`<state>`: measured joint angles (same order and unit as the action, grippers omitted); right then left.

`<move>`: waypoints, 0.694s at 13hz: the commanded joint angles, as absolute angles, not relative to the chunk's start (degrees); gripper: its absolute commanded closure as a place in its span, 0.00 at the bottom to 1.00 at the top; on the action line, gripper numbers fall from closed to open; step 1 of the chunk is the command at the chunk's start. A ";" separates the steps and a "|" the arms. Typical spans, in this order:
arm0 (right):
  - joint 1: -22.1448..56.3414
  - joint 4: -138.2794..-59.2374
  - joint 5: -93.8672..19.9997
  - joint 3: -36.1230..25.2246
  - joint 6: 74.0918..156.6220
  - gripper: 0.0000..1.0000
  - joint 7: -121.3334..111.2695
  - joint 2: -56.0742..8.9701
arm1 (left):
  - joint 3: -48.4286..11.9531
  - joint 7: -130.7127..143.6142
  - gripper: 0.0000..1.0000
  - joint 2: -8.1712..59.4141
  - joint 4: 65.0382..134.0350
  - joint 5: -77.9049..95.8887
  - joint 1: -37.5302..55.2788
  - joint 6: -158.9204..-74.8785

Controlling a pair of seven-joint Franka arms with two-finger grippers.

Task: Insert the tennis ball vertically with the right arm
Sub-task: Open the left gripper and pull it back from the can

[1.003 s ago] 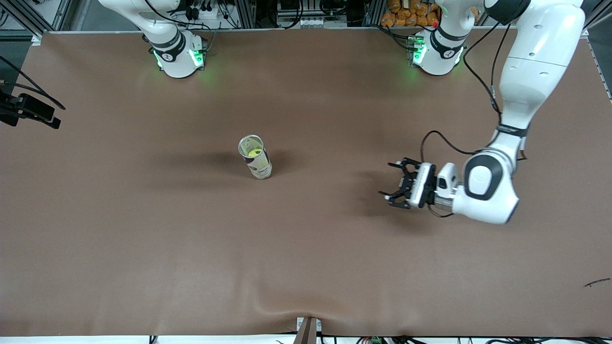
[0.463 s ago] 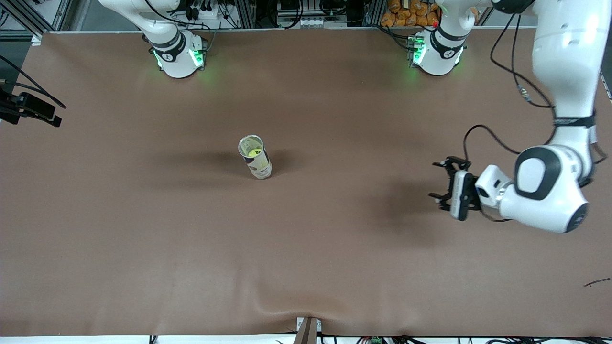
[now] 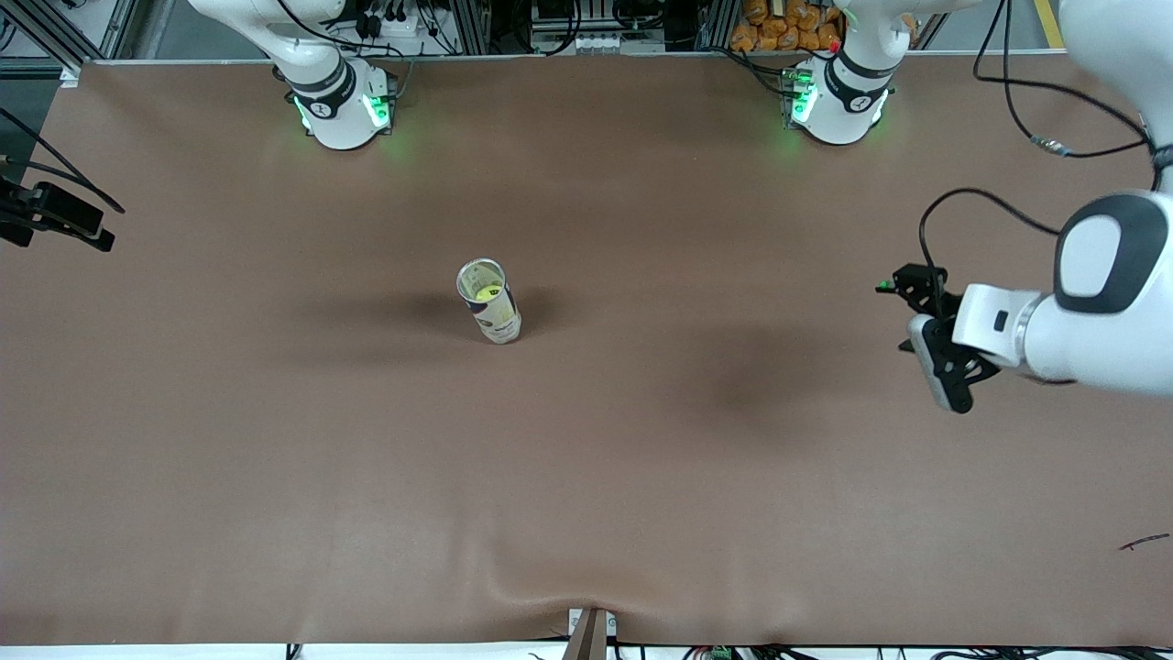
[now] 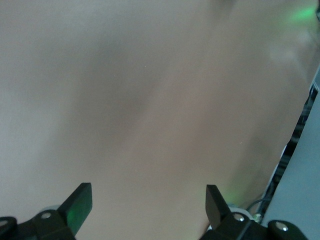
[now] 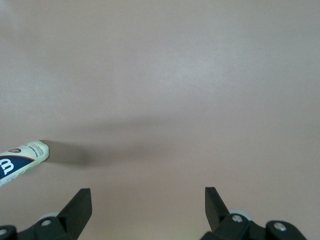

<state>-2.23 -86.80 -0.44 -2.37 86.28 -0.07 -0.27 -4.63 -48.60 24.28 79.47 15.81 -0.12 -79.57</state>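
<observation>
Over the bare brown table (image 5: 190, 75), the right claw (image 5: 148, 202) hangs with its fingers (image 5: 80, 207) spread wide, well apart from what seems a white labelled tube (image 5: 22, 156) casting a shadow.

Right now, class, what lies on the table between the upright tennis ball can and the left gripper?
Nothing: in the front view only bare brown table separates the can from the open, empty left gripper, hanging toward the left arm's end.

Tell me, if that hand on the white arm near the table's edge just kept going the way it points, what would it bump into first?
Probably nothing but the brown table. The left gripper is open, and its wrist view shows only bare tabletop ahead. The can holding the tennis ball stands upright mid-table, apparently off that line, though depth is uncertain.
</observation>
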 commanded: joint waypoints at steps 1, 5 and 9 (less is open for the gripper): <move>-2.20 -86.22 -1.84 -2.37 86.48 0.00 0.62 -0.35 | -4.31 -36.17 0.00 19.79 80.33 14.33 0.79 -77.87; -2.63 -84.91 -2.02 -2.46 86.05 0.00 0.44 -0.35 | -4.04 -20.96 0.00 14.78 80.60 12.57 2.89 -75.94; -2.02 -84.55 -1.32 -2.46 86.57 0.00 0.26 -0.44 | -3.96 -8.89 0.00 8.71 80.51 8.27 4.83 -75.59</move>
